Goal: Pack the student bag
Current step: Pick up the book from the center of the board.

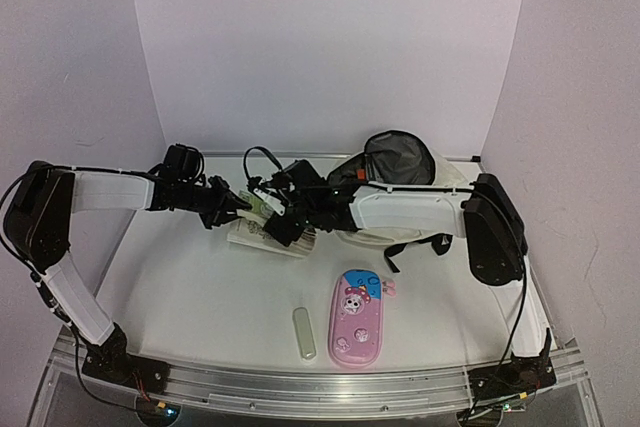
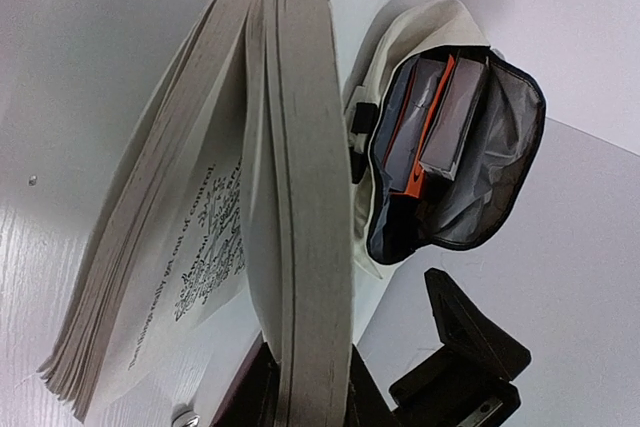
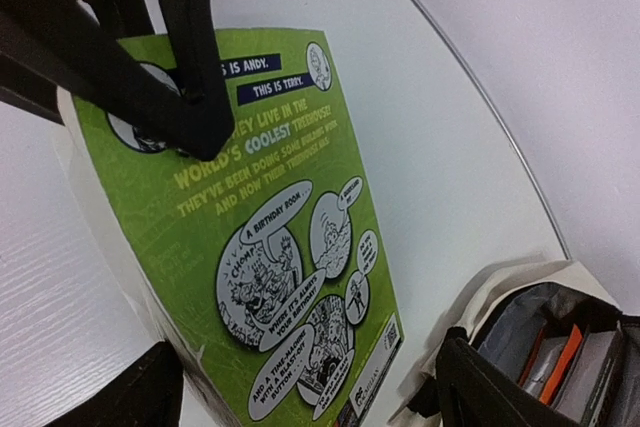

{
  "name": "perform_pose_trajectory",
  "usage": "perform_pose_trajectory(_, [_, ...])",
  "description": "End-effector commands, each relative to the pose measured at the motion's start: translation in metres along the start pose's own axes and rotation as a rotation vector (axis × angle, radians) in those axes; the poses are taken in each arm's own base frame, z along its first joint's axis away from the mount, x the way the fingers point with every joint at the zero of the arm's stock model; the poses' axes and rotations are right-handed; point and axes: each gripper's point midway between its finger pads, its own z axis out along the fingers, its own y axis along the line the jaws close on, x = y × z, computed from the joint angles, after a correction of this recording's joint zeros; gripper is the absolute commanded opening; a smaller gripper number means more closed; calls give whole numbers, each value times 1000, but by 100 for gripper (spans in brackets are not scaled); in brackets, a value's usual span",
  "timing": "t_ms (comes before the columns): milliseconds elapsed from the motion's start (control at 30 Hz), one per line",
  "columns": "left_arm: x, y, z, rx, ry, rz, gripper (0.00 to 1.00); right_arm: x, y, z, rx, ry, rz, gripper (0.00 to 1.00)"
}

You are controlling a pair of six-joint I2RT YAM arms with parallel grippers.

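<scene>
My left gripper [image 1: 238, 204] [image 2: 300, 372] is shut on a paperback book [image 1: 262, 212] [image 2: 300, 147] and holds it up off the table. It clamps the thick page block, and loose pages fan out to one side. In the right wrist view the book's green back cover [image 3: 270, 247] faces me, with the left arm's black fingers [image 3: 190, 77] clamped on its top. My right gripper [image 1: 283, 225] [image 3: 305, 367] is open, one jaw on each side of the book's lower end. The cream student bag [image 1: 398, 159] [image 2: 420, 37] [image 3: 505, 282] lies open at the back right, with books inside.
A pink cartoon pencil case [image 1: 357, 321] lies near the front centre of the table, with a small white oblong item [image 1: 305, 333] to its left. A black bag strap [image 1: 415, 245] trails under the right arm. Walls close in the back and both sides.
</scene>
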Motion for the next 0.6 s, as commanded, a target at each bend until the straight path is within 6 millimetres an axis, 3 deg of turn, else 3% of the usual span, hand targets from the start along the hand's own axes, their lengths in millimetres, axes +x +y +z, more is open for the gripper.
perform_pose_trajectory(0, [12,-53,-23,160,16,91,13,1,5,8,40,-22,-18,91])
perform_pose_trajectory(300, [10,-51,-23,153,6,87,13,-12,23,-17,-72,-69,-3,94])
perform_pose_trajectory(467, [13,-59,-25,193,20,80,14,-2,10,1,57,-12,-56,92])
perform_pose_trajectory(567, [15,-64,-28,209,26,73,14,8,5,13,118,25,-87,86])
